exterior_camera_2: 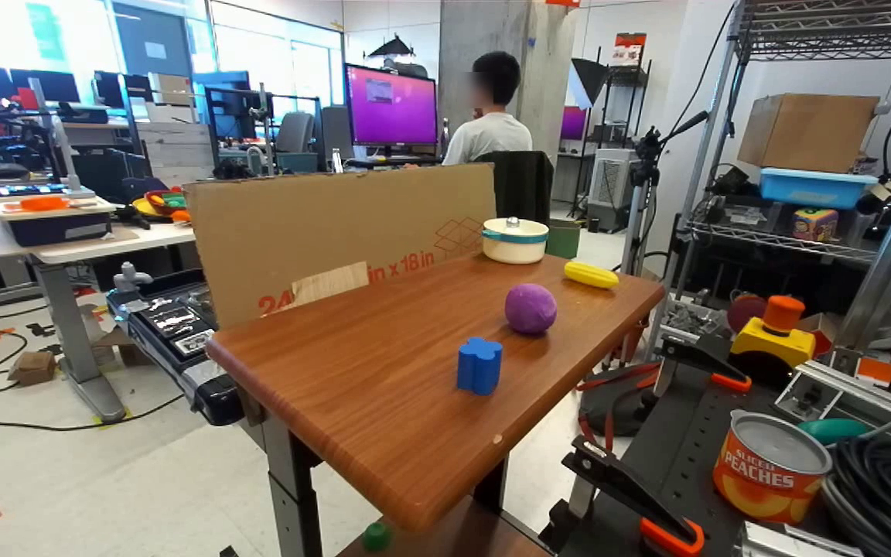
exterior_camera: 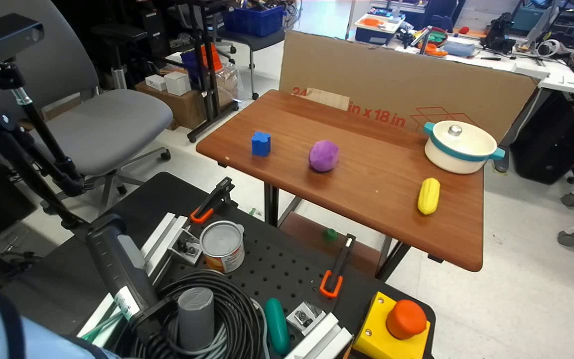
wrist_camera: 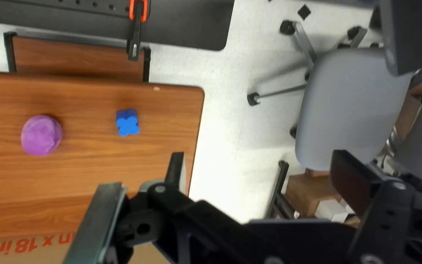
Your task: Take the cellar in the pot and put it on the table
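The cream-white pot [exterior_camera: 459, 152] has a teal-green rim and small side handles. It stands at a far corner of the brown wooden table [exterior_camera: 366, 184]. A lid with a metal knob covers it, so its inside is hidden. The pot also shows in an exterior view [exterior_camera_2: 513, 246], but not in the wrist view. The cellar does not show in any view. My gripper [wrist_camera: 258, 153] is open and empty in the wrist view. It hangs above the table's end and the floor beside it, away from the pot. I cannot make the gripper out in the exterior views.
On the table are a blue flower-shaped block [exterior_camera: 261, 144], a purple lump [exterior_camera: 324, 156] and a yellow oblong item [exterior_camera: 429, 196]. A cardboard panel [exterior_camera: 391, 80] stands along the back edge. The black perforated platform [exterior_camera: 279, 286] in front carries clamps, a can [exterior_camera: 222, 247] and cables.
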Tool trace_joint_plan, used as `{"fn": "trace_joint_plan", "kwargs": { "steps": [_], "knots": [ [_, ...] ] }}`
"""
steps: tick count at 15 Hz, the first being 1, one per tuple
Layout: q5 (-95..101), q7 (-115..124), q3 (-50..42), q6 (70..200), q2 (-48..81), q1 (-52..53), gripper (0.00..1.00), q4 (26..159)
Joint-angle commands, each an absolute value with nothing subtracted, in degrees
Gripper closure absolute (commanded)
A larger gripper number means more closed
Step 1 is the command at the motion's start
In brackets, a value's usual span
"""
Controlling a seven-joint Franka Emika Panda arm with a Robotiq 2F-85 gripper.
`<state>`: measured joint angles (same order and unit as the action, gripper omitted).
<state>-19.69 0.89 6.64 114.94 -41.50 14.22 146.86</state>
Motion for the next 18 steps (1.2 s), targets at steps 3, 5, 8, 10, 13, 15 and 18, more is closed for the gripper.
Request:
{"fn": "trace_joint_plan", "kwargs": {
  "steps": [3, 5, 8, 10, 13, 15, 18],
  "knots": [
    [-17.6, -3.6, -0.4, 131.5, -31.3, 5.4, 0.0, 138.9],
    [-17.0, -4.3, -3.0, 138.2, -26.2, 2.8, 0.0, 135.9],
    [-17.6, -5.5, -7.3, 146.6, -17.7, 0.4, 0.0, 130.6],
    [-19.3, -6.2, -10.2, 151.4, -11.6, -0.6, 0.0, 126.8],
    [-20.3, -5.7, -12.1, 157.8, -4.5, -2.6, 0.0, 123.3],
    [-21.0, -5.5, -13.2, 160.7, -0.2, -2.9, 0.0, 121.6],
    [-20.9, -3.6, -13.7, 162.6, 4.9, -3.8, 0.0, 120.0]
  ]
}}
